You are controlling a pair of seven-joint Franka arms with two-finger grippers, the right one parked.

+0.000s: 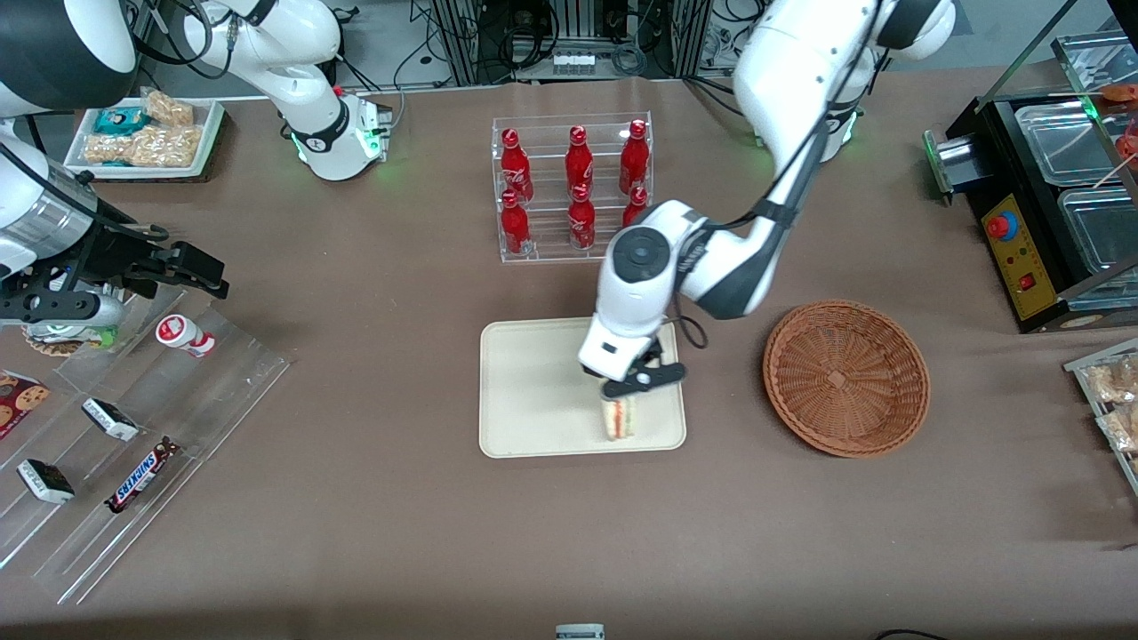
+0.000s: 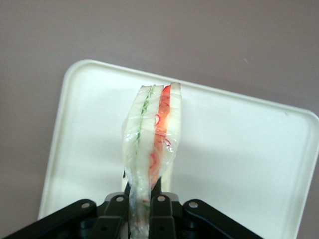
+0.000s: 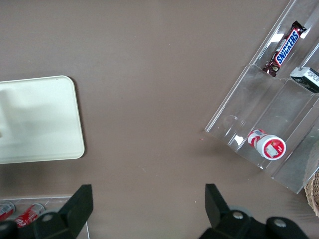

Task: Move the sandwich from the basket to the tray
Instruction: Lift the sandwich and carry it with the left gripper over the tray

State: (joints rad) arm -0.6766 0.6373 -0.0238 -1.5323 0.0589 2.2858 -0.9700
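Our gripper (image 1: 622, 397) clamps the sandwich (image 1: 619, 418) over the tray (image 1: 533, 391), near its front rim; the basket (image 1: 845, 378) sits empty. Lowering and releasing remain, we judge.

One brand reads clearly — "SNICKERS" on the brown snack bar (image 1: 142, 476) lying in the clear acrylic rack (image 1: 178, 444). The red bottles (image 1: 578, 182) carry white script — too small to read. The gripper (image 1: 622, 397) is above the tray (image 1: 533, 391).

The left arm is bent downward at the wrist, and its hand (image 1: 620, 402) is held low, fingers (image 2: 160, 209) clamped narrowly together.
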